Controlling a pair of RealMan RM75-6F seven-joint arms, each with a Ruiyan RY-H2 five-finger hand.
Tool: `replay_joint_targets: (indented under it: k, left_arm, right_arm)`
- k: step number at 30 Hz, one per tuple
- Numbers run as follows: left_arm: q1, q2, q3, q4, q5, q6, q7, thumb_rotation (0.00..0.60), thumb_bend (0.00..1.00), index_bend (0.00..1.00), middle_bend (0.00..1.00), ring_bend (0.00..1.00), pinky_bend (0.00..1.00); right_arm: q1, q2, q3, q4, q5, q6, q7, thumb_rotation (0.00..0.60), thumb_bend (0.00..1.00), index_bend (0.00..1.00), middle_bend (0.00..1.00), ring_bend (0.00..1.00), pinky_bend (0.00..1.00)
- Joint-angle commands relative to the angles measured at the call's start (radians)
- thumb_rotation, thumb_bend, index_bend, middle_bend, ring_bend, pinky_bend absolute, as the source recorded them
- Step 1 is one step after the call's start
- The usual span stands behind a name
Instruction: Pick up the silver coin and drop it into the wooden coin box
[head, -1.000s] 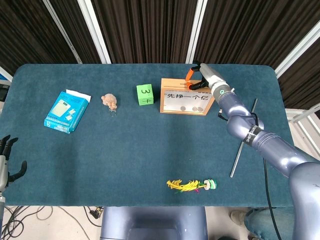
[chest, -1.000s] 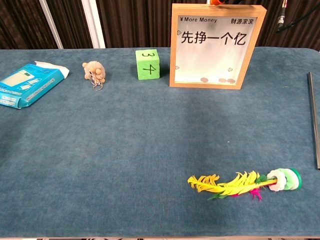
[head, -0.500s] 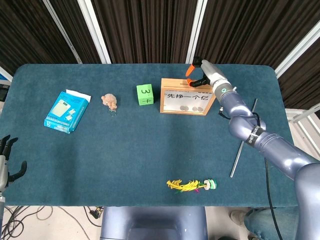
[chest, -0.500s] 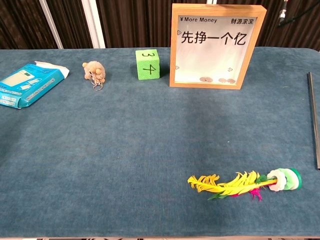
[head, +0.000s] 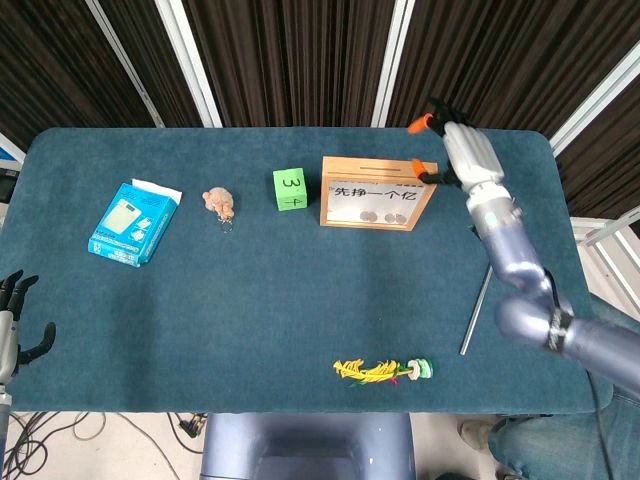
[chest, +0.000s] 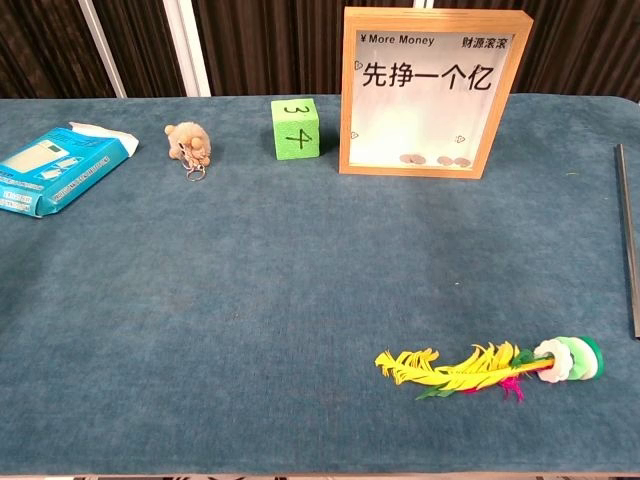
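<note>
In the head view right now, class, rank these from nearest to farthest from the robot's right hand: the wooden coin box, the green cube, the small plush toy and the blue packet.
Measured from the right hand:
1. Wooden coin box, just left of the hand.
2. Green cube, left of the box.
3. Small plush toy, further left.
4. Blue packet, near the table's left end.

Robot lab, teal-covered test table (head: 300, 300), black ribbed wall panels (head: 290, 60)

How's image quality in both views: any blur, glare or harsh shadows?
Head view: even light, sharp except the moving right hand and arm, which are blurred, slight wide-angle bowing of the table edges. Chest view: soft shadows only, mild haze on the wooden coin box window, coins still readable.
</note>
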Motion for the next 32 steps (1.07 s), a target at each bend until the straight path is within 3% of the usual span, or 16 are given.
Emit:
replay_joint_targets:
  k: [1, 5, 11, 14, 19, 24, 32]
  left_arm:
    - [0.002, -0.001, 0.002, 0.003, 0.006, 0.005, 0.0, 0.6, 0.4, 0.15, 0.03, 0.04, 0.0]
    - [0.005, -0.003, 0.005, 0.006, 0.015, 0.011, 0.0, 0.6, 0.4, 0.15, 0.03, 0.04, 0.0]
    - [0.006, -0.007, 0.007, 0.01, 0.02, 0.017, 0.006, 0.6, 0.4, 0.15, 0.03, 0.04, 0.0]
    - [0.005, -0.011, 0.007, 0.014, 0.021, 0.02, 0.019, 0.6, 0.4, 0.15, 0.03, 0.04, 0.0]
    - [0.007, -0.016, 0.006, 0.017, 0.025, 0.03, 0.026, 0.6, 0.4, 0.15, 0.03, 0.04, 0.0]
    - [0.009, -0.022, 0.006, 0.023, 0.033, 0.04, 0.03, 0.6, 0.4, 0.15, 0.03, 0.04, 0.0]
    - [0.011, -0.03, 0.003, 0.03, 0.037, 0.049, 0.035, 0.6, 0.4, 0.15, 0.03, 0.04, 0.0]
  right_arm:
    - [-0.208, 0.08, -0.139, -0.241, -0.211, 0.299, -0.218, 0.6, 0.49, 0.25, 0.01, 0.0, 0.0]
    - [-0.331, 0.065, -0.224, -0.311, -0.309, 0.461, -0.343, 0.6, 0.49, 0.22, 0.01, 0.0, 0.0]
    - [-0.475, 0.025, -0.313, -0.334, -0.42, 0.621, -0.458, 0.6, 0.49, 0.22, 0.01, 0.0, 0.0]
    - [-0.546, -0.002, -0.357, -0.306, -0.465, 0.672, -0.534, 0.6, 0.49, 0.21, 0.01, 0.0, 0.0]
    - [-0.649, -0.044, -0.395, -0.294, -0.486, 0.71, -0.537, 0.6, 0.49, 0.15, 0.01, 0.0, 0.0]
    - [-0.729, -0.098, -0.393, -0.246, -0.532, 0.749, -0.499, 0.6, 0.49, 0.15, 0.01, 0.0, 0.0]
    - [-0.787, -0.163, -0.333, -0.16, -0.592, 0.773, -0.47, 0.6, 0.49, 0.13, 0.01, 0.0, 0.0]
